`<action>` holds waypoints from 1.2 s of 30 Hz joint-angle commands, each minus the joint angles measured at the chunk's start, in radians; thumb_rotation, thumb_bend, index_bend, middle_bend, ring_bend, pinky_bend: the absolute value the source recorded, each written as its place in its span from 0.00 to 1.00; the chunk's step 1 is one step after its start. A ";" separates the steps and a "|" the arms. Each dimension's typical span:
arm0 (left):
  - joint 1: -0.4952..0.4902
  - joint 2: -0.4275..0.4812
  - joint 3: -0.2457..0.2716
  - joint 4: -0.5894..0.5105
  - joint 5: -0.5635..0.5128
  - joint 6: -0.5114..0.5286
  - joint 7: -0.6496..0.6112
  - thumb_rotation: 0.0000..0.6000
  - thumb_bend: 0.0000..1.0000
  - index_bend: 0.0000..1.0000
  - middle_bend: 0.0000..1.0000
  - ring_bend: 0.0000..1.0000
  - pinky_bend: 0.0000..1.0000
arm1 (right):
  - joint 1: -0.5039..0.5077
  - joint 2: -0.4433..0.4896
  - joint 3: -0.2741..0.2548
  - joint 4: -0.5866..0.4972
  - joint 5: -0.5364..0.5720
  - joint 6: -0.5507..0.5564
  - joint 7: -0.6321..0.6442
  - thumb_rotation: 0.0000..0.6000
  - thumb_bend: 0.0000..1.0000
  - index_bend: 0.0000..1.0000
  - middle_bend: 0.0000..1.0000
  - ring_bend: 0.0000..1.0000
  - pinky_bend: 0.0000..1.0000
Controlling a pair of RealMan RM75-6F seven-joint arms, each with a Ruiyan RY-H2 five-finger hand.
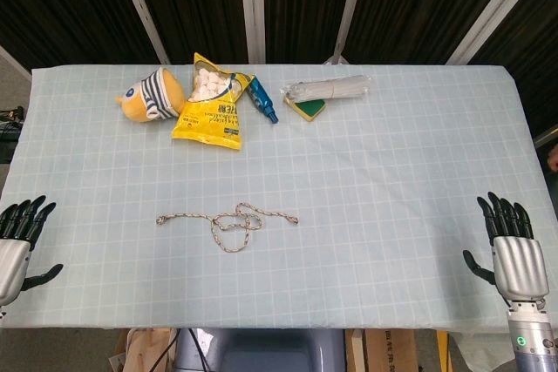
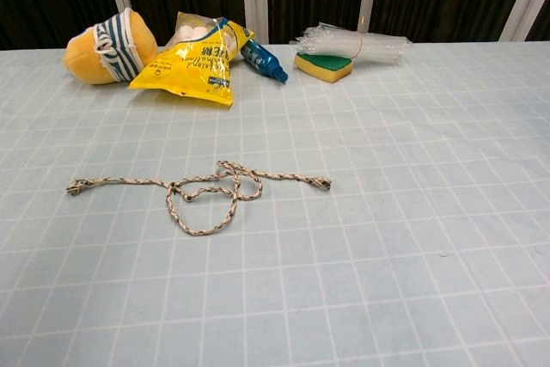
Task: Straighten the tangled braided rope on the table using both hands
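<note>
L hand at near-left table edge, fingers spread, holding nothing. R hand at near-right edge, same: fingers apart, nothing in it. Both well apart from the rope, which lies btwn them on the checked tablecloth, near-centre, left of middle, looped and tangled in its middle w/ both ends out straight. At far side: striped yellow plush toy, yellow snack bag, blue tube touching bag, green-yellow sponge, bundle of clear straws.

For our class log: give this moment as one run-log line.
rope: tangled, untouched | left hand: open, table edge | right hand: open, table edge | stage: pre-grasp
</note>
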 commanded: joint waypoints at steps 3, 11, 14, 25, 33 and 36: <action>0.000 0.000 0.000 0.001 -0.001 -0.001 0.000 1.00 0.05 0.00 0.00 0.00 0.00 | 0.001 0.000 0.000 -0.003 0.001 -0.001 0.000 1.00 0.29 0.00 0.00 0.00 0.00; 0.004 0.004 0.000 -0.003 0.004 0.011 -0.006 1.00 0.05 0.00 0.00 0.00 0.00 | 0.003 0.002 -0.007 -0.024 -0.021 -0.002 0.017 1.00 0.29 0.00 0.00 0.00 0.00; 0.003 0.004 0.000 -0.004 0.004 0.009 -0.005 1.00 0.05 0.00 0.00 0.00 0.00 | 0.011 -0.003 -0.008 -0.038 -0.034 -0.007 0.026 1.00 0.29 0.00 0.00 0.00 0.00; 0.003 0.002 -0.002 -0.002 0.009 0.014 0.000 1.00 0.05 0.00 0.00 0.00 0.00 | 0.122 -0.044 0.051 -0.158 0.025 -0.152 0.058 1.00 0.29 0.27 0.07 0.00 0.00; 0.002 0.003 0.000 -0.004 0.010 0.011 -0.006 1.00 0.05 0.00 0.00 0.00 0.00 | 0.264 -0.189 0.137 -0.185 0.166 -0.282 -0.068 1.00 0.29 0.36 0.11 0.00 0.00; 0.001 0.007 -0.001 -0.004 0.012 0.012 -0.013 1.00 0.05 0.00 0.00 0.00 0.00 | 0.309 -0.250 0.161 -0.183 0.215 -0.302 -0.124 1.00 0.29 0.38 0.12 0.00 0.00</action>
